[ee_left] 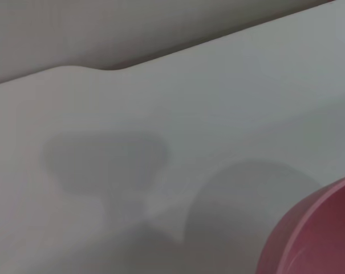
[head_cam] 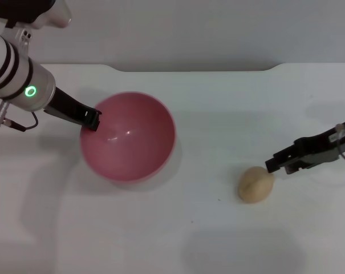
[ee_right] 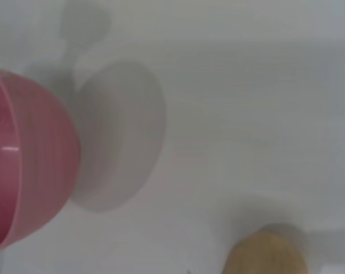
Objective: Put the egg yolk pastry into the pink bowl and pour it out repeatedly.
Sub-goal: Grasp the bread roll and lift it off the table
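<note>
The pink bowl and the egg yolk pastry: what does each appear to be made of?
Pink bowl: likely plastic, glossy, with bright highlights inside. Egg yolk pastry: probably baked dough, matte pale tan, with a faint crease.

White table (head_cam: 229, 103), back edge notched. Pink bowl (head_cam: 128, 137) is held just above it, rim at the left gripper's fingers (head_cam: 92, 120). Pastry (head_cam: 255, 184) lies just beside the right gripper's fingers (head_cam: 277, 162).

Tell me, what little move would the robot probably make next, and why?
Probably the right gripper moves a little to its left and down onto the egg yolk pastry to grasp it. The pastry lies on the white table, outside the pink bowl, which looks empty. The left gripper is already at the bowl's rim, apparently holding it.
</note>
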Controlling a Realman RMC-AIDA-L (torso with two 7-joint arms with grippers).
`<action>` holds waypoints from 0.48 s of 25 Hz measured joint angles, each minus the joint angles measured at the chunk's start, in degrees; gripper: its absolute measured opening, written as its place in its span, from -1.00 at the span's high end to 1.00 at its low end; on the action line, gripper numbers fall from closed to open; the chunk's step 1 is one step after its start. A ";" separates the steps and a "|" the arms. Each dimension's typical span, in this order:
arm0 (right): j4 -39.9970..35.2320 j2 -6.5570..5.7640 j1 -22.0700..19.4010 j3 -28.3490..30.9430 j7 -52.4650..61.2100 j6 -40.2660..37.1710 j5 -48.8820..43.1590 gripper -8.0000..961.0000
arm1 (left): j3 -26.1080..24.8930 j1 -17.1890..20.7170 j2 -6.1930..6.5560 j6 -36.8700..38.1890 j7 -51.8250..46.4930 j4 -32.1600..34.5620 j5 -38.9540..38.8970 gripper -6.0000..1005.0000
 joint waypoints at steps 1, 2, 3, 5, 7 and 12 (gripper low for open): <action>0.44 0.29 0.12 -0.29 0.01 1.13 0.00 -0.19 | 0.04 0.02 0.00 0.00 0.00 0.00 0.00 0.99; 0.83 0.51 0.23 -0.54 0.01 1.98 0.00 -0.19 | 0.07 0.05 0.00 0.00 0.01 0.00 -0.02 0.99; 1.40 0.71 0.41 -0.83 0.02 3.03 0.00 -0.19 | 0.08 0.06 0.00 0.00 0.01 0.00 -0.03 0.99; 2.98 0.84 1.05 -1.18 0.03 4.44 0.00 -0.19 | 0.11 0.05 0.01 0.00 0.02 0.00 -0.03 0.99; 4.93 0.87 1.76 -1.36 0.04 5.95 0.01 -0.19 | 0.44 0.01 0.01 0.00 0.01 0.00 -0.05 0.99; 9.48 0.88 3.67 -2.53 0.12 10.01 0.00 -0.16 | 1.31 -0.29 0.01 0.29 -0.14 0.00 -0.06 0.99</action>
